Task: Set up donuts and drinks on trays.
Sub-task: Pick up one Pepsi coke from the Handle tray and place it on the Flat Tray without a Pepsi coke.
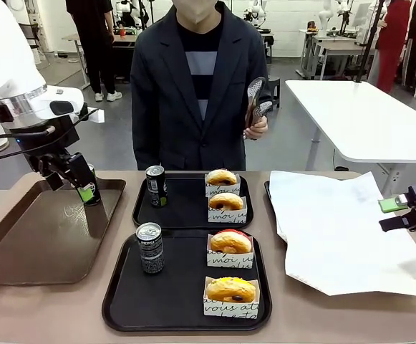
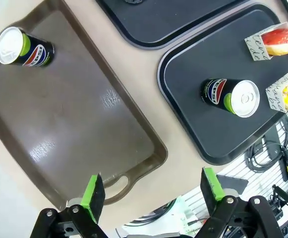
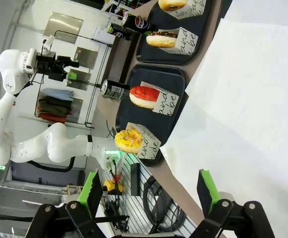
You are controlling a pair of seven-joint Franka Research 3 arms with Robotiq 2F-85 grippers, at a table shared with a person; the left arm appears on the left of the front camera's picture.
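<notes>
Both black square plastic trays (image 1: 122,297) each carry one dark Pepsi can (image 1: 150,247) and two donuts. Left end effector (image 1: 79,188) released over the brown tray (image 1: 21,251); right end effector (image 3: 148,196) released, empty. Setup judged essentially complete; next: retract.

Glossy brown plastic tray (image 1: 43,229), matt black trays (image 1: 182,304), white paper sheet (image 1: 336,229)
</notes>
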